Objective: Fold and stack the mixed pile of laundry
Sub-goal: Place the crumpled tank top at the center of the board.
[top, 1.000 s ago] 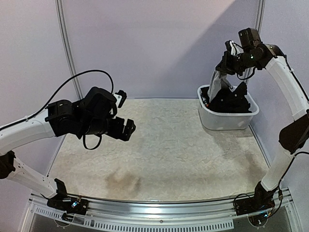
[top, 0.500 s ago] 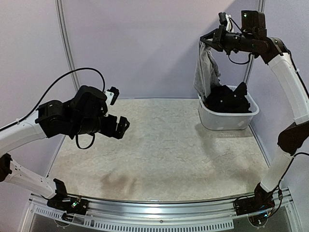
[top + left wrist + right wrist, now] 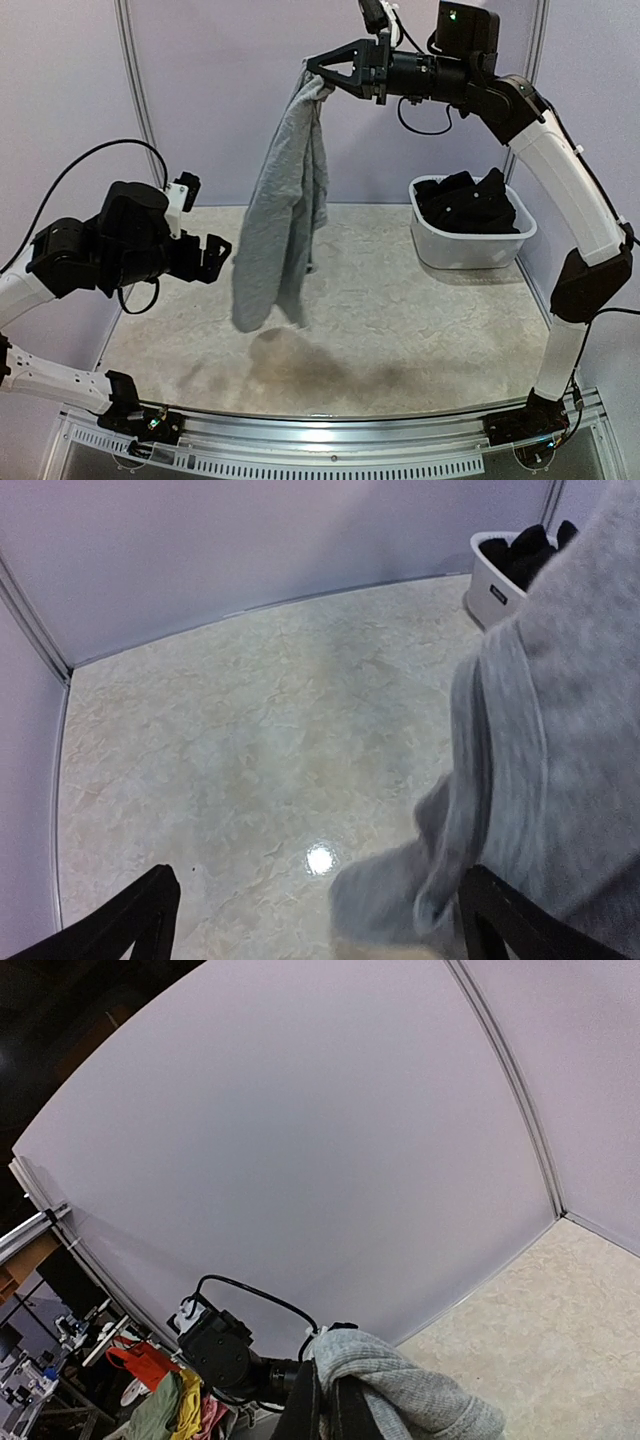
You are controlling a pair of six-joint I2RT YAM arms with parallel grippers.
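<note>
We judge the step in hand to be the first garment's transfer from bin to folding space. The right end effector (image 3: 318, 72) is clamped shut on a bunched edge of the light grey top (image 3: 285, 230) and holds it high over the middle of the worktop (image 3: 420, 330). The top hangs straight down in a long, twisted drape. Its lowest fold appears to sit just clear of the surface, though we cannot be sure. The rest of the pile, black garments (image 3: 465, 205), sits heaped in the white basket (image 3: 470, 252) at the far right of the worktop, well apart from the hanging piece.

The left end effector (image 3: 215, 255) has its jaws spread wide and grips nothing. It sits just beside the left edge of the hanging cloth at about mid-height. In its wrist view the grey fabric fills the right side and dips between the fingertips. We cannot tell whether it touches them.

As we read it, the next move calls for the left end effector to close on a free lower edge or corner. Then both arms can draw the top open and lay it flat. The twisted drape makes it hard to pick out a single layer.
</note>
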